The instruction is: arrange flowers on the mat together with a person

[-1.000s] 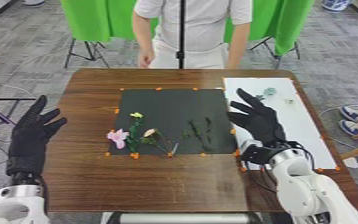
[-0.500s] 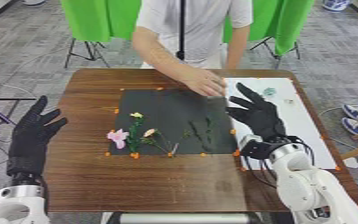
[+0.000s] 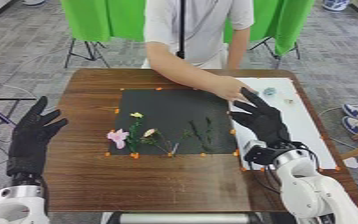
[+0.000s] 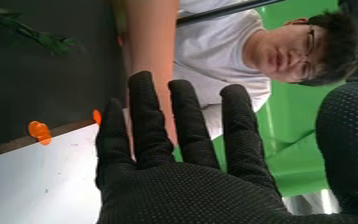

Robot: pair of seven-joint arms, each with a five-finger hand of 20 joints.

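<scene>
Head view has the person's hand (image 3: 230,88) just beside the right hand (image 3: 264,125), straight-fingered and empty (like the left hand (image 3: 31,137)), so a forward push toward the bluish flower (image 3: 270,91) on the white sheet (image 3: 307,122) could cause a bump. The pink flower (image 3: 118,136) overlaps the dark mat's (image 3: 168,106) left edge.

brown wooden table (image 3: 149,185) under a dark mat (image 3: 168,107), white sheet (image 3: 302,117) and orange dabs (image 3: 135,155)
</scene>
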